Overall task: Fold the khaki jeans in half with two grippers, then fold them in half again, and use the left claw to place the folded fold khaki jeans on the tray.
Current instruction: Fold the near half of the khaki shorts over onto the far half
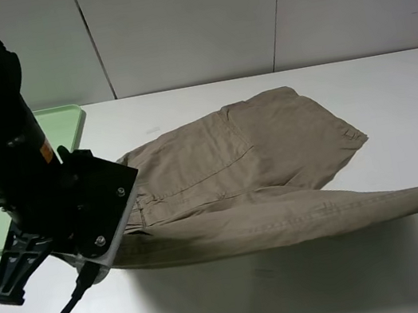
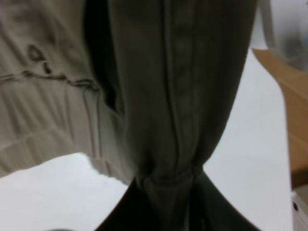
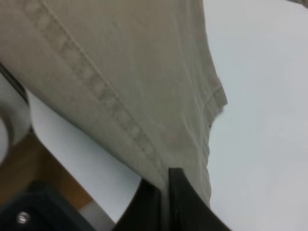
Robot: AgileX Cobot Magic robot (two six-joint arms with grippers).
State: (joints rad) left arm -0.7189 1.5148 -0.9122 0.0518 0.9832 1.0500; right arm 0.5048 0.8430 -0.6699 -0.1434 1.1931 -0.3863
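near side: left tool (image 2: 168, 202) and right tool (image 3: 166, 195) each clamped on the jeans (image 1: 259, 164) at one end of the near edge, stretching it taut above the bench (image 1: 298, 295), apparently to carry it over the far half lying flat, with the tray (image 1: 65, 121) beyond, far left.

Taut near edge of khaki jeans (image 1: 257, 156) above white table (image 1: 400, 90), green tray (image 1: 67, 123) leftward.
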